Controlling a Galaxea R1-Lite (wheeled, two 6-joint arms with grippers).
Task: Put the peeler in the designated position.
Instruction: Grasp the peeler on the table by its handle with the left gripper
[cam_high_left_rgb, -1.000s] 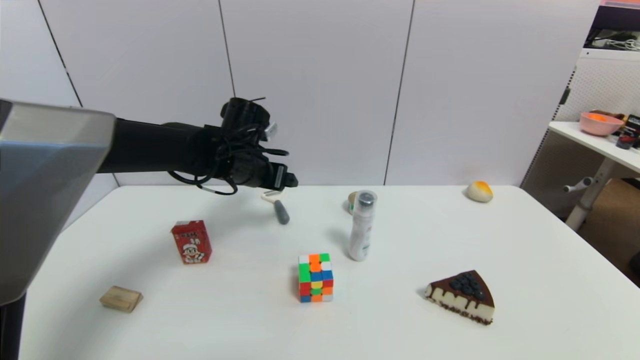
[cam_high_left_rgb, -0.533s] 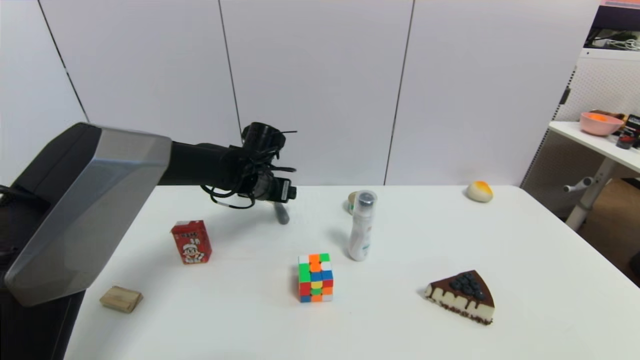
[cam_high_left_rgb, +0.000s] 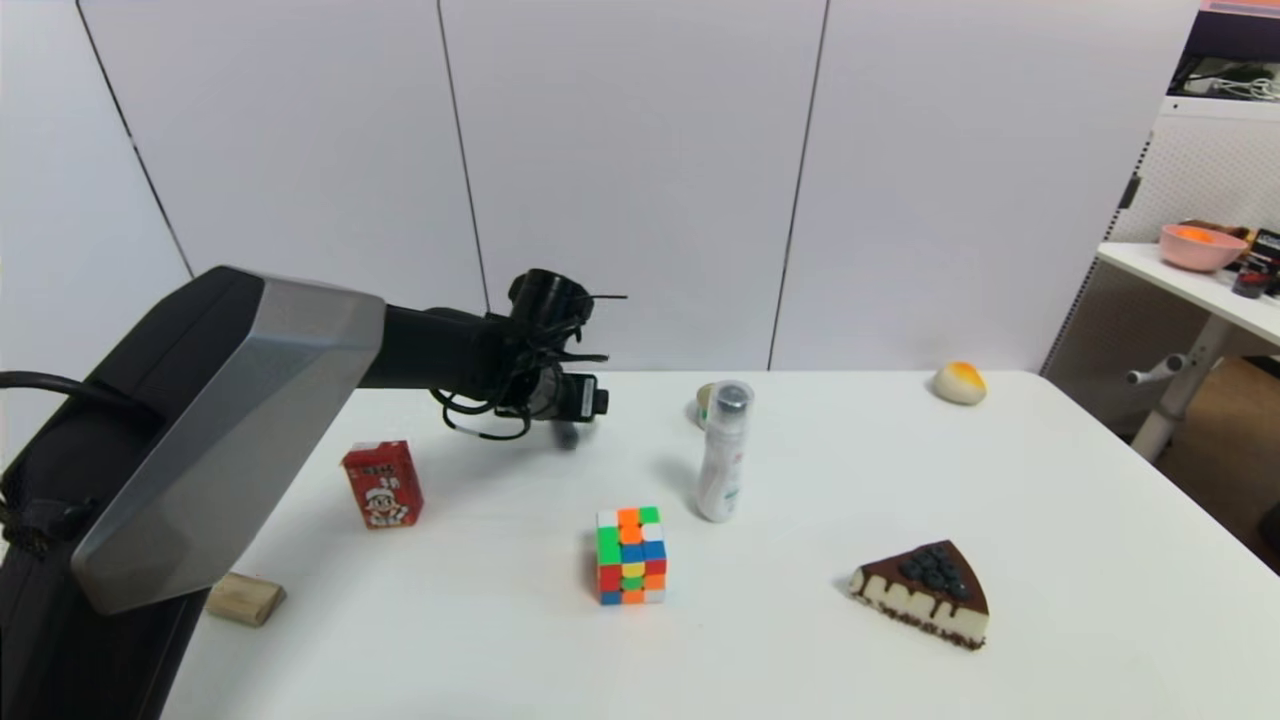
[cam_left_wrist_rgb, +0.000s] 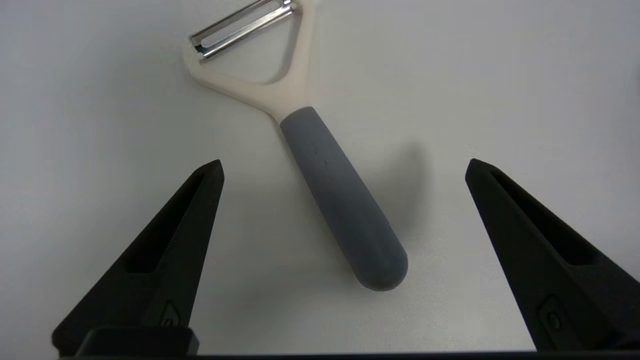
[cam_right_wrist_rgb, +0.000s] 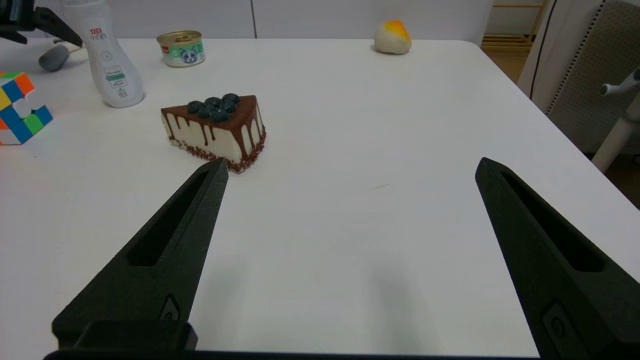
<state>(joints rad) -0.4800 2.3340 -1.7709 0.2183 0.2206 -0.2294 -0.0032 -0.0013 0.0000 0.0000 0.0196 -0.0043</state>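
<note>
Hovering over the peeler (cam_left_wrist_rgb: 325, 165) at center-left of the head view, left gripper (cam_left_wrist_rgb: 342, 167) has fingers spread wide, w/ nothing held. Peeler lies flat on the table (cam_high_left_rgb: 850, 480), blade end toward the wall, handle toward the cube (cam_high_left_rgb: 631, 555).

White table (cam_high_left_rgb: 1050, 520) with peeler (cam_left_wrist_rgb: 320, 165), cube (cam_high_left_rgb: 631, 555), cake slice (cam_high_left_rgb: 925, 592).

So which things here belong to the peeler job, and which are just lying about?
In the job:
peeler, flat on the table
left gripper, open astride its handle

Lying about:
Rubik's cube
white bottle
cake slice
red carton
wooden block
can
bun
right gripper, open, idle
</note>
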